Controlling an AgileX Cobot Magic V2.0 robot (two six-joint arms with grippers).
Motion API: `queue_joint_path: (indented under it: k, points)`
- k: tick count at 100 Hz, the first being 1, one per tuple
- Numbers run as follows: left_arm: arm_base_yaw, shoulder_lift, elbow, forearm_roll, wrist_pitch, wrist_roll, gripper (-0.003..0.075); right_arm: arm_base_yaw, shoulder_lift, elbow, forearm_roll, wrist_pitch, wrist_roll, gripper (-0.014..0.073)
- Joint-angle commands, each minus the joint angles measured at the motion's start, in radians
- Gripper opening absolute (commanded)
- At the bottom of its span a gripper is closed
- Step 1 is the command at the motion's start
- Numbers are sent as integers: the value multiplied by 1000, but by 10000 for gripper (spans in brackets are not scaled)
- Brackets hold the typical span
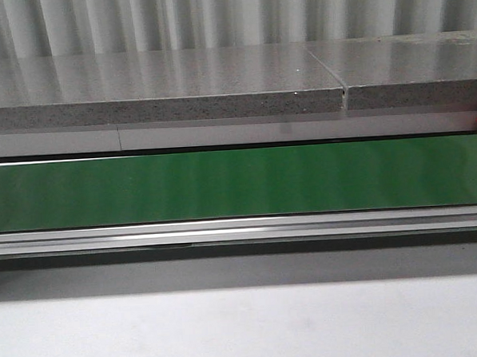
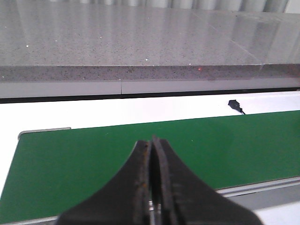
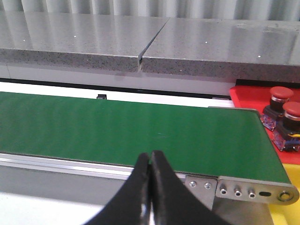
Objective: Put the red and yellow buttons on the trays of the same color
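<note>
Waiting over a bare green belt (image 1: pixel 239 182) with both the left end effector (image 2: pixel 153 154) and right end effector (image 3: pixel 150 164) pinched closed on nothing, 2 red buttons (image 3: pixel 287 115) already on what looks like the red tray (image 3: pixel 243 97); next, open for an arriving button.

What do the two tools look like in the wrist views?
Both are black with curved fingers tapering to narrow tips. The left tool has rust-brown wear along its inner edges; the right tool looks plain black. No cables or markings are visible.

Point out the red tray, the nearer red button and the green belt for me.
red tray (image 3: pixel 243 95): right wrist view, bare floor near its corner.
nearer red button (image 3: pixel 292 109): right wrist view, its red cap.
green belt (image 1: pixel 239 182): front view, middle of its surface.
</note>
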Motion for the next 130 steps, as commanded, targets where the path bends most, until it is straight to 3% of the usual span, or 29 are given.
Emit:
queue_joint_path:
  k: [1,60,89,130]
  points:
    - [-7,9,-29,-6,-69,1,-21,-5,-6,-14,2,-85,-5,-68]
    - [-7,9,-29,-6,-69,1,-21,-5,-6,-14,2,-69,-5,-68]
    - [-7,9,-29,-6,-69,1,-21,-142,-6,-14,2,-61,-5,-68]
    - [-7,9,-29,-6,-69,1,-21,-145,-6,-14,2,-62,-5,-68]
